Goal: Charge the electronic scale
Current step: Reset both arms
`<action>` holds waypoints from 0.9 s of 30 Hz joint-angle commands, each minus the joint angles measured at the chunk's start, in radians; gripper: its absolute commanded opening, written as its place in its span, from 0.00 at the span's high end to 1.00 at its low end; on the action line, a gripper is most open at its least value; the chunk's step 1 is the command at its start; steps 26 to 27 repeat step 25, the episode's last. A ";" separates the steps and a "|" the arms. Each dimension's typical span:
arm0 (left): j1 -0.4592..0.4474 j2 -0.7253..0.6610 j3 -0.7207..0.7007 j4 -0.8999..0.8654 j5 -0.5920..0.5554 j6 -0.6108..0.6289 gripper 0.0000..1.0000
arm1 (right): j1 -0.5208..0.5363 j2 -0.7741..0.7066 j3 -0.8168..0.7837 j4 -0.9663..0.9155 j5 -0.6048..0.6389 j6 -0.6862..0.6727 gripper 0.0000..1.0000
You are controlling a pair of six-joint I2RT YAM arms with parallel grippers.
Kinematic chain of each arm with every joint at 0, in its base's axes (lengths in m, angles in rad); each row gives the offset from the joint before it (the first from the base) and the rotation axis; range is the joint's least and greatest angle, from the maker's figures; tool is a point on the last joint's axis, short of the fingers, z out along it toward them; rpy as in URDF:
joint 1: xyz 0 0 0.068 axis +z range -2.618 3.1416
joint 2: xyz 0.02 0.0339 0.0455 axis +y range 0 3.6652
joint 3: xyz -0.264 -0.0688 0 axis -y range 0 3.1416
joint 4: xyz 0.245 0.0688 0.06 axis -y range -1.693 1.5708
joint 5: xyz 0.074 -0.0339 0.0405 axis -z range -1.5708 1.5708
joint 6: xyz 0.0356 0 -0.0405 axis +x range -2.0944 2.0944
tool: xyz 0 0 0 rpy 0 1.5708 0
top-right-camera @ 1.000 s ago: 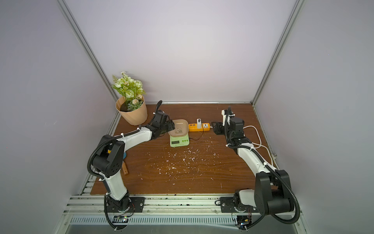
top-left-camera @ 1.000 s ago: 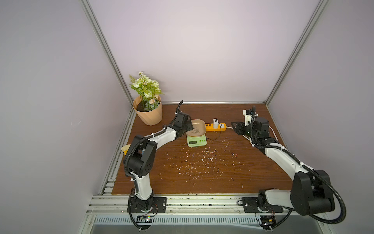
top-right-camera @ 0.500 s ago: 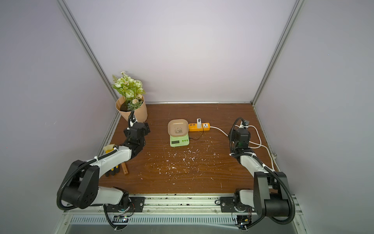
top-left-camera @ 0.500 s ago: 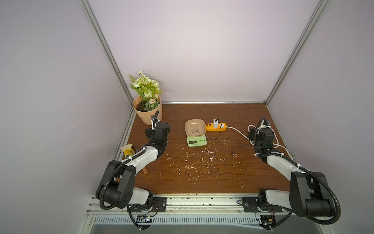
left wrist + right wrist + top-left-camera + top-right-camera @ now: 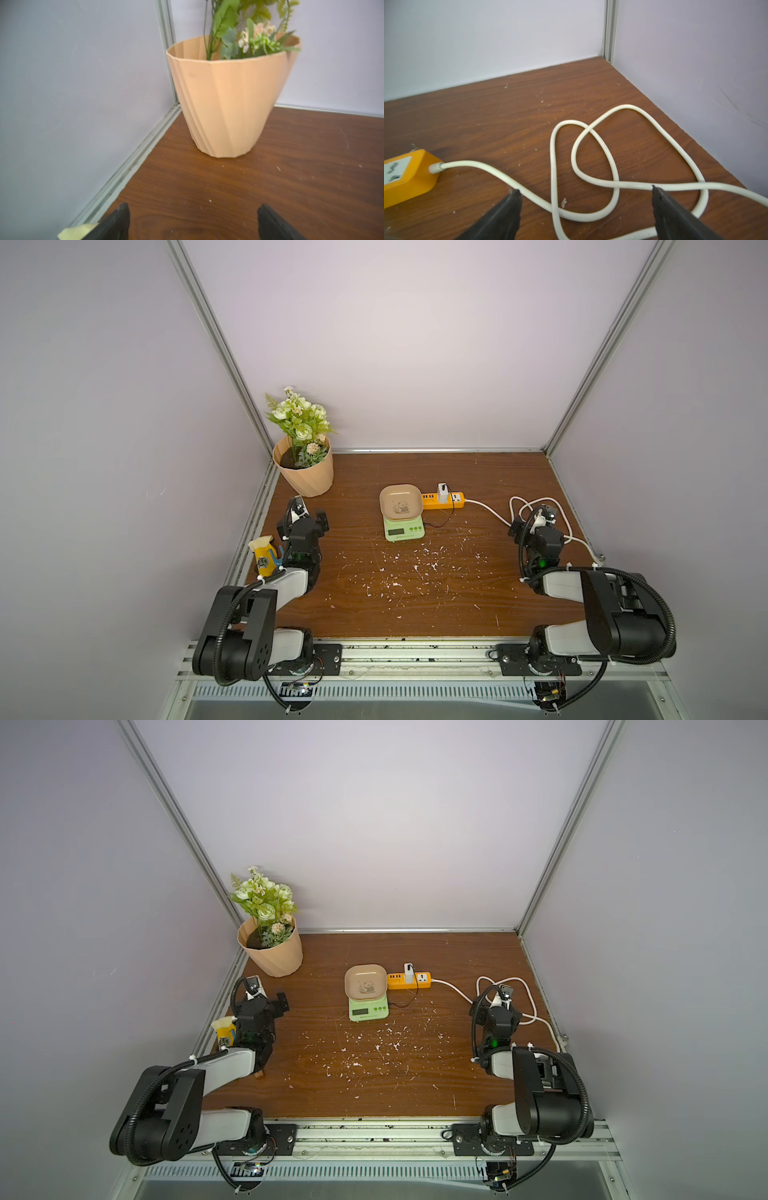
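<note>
Here, the left gripper [image 5: 193, 207] stands spread wide and empty above the wooden table [image 5: 228, 197], facing the peach flower pot [image 5: 224, 104]; in both top views it sits at the left of the frame. The right gripper [image 5: 585, 189] is also spread wide, holding nothing, above the looped white cord [image 5: 627, 106] at the right of the frame. The electronic scale [image 5: 403, 526] rests on the table near the centre of the frame, well apart from both grippers, its beige tray bearing a panda drawing. Just beside it lies the orange power strip [image 5: 442, 501] with a white charger [image 5: 443, 492] plugged in; a thin black cable [image 5: 451, 516] runs from the charger to the scale. The lettering under its display is too small to read.
</note>
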 commanded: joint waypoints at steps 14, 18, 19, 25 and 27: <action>0.015 0.178 -0.069 0.330 0.127 0.075 0.03 | 0.066 0.095 -0.037 0.285 -0.139 -0.166 0.00; 0.015 0.179 -0.067 0.330 0.128 0.075 0.03 | 0.068 0.087 -0.029 0.264 -0.136 -0.167 0.00; 0.015 0.180 -0.067 0.330 0.127 0.076 0.03 | 0.068 0.091 -0.031 0.267 -0.137 -0.168 0.00; 0.018 0.178 -0.066 0.325 0.135 0.074 0.03 | 0.067 0.086 -0.029 0.260 -0.136 -0.167 0.00; 0.018 0.178 -0.066 0.325 0.135 0.074 0.03 | 0.067 0.086 -0.029 0.260 -0.136 -0.167 0.00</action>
